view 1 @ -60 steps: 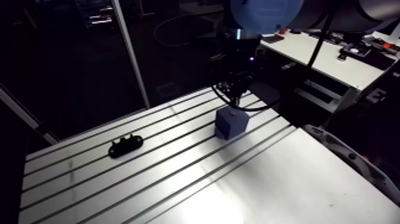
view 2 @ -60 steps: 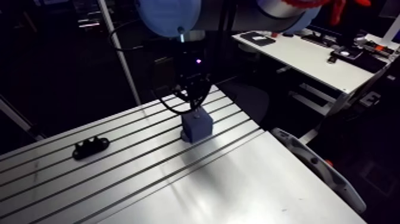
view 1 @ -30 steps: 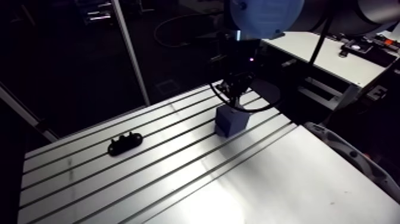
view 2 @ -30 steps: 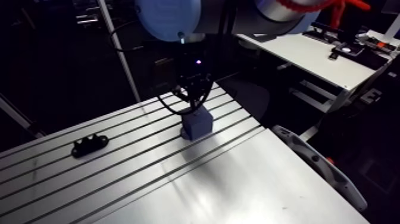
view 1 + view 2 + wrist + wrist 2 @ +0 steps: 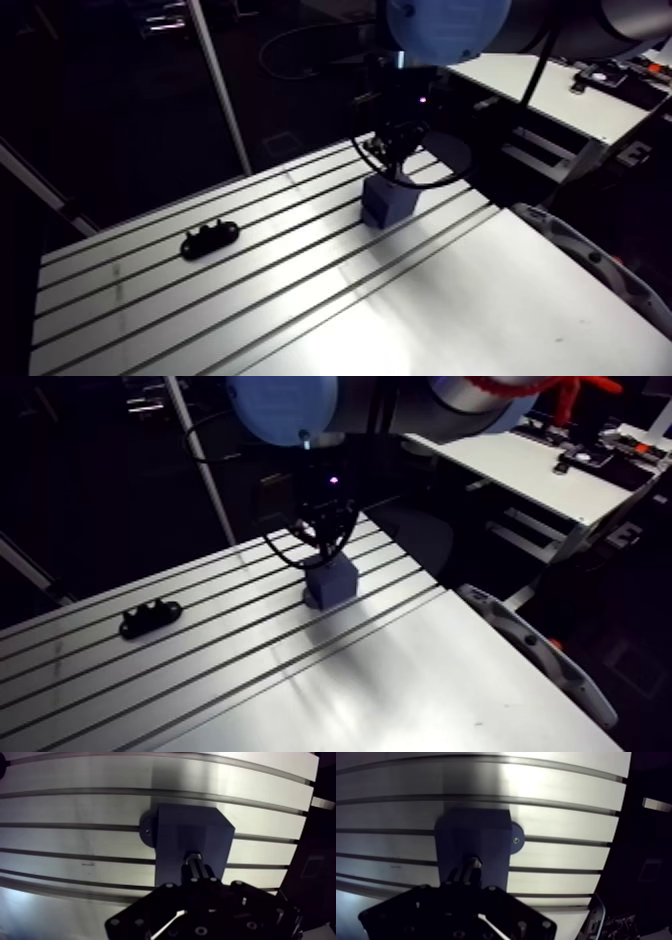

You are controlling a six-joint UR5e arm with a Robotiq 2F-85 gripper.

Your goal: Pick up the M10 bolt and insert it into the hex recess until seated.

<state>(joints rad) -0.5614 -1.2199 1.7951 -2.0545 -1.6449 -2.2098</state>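
Note:
A dark blue block (image 5: pixel 192 834) stands on the slotted aluminium table (image 5: pixel 300 300), near its far right side. My gripper (image 5: pixel 198 871) hangs straight above the block (image 5: pixel 388 202), its fingers drawn close together. They are shut on the M10 bolt (image 5: pixel 194 858), whose metal end sticks out just past the fingertips over the block's top face. The bolt's end hides the hex recess, and I cannot tell whether the bolt touches the block. In the arm view the gripper (image 5: pixel 397 155) is a dark shape right over the block.
A small black fixture (image 5: pixel 210 238) lies on the table's left part, well away from the block. A round foot with a screw (image 5: pixel 147 834) sticks out from the block's side. A pale curved rail (image 5: pixel 590 265) runs beyond the table's right edge.
The arm view has shifted slightly as a whole. The gripper stays over the blue block with the bolt; I see no clear move of it against the block.

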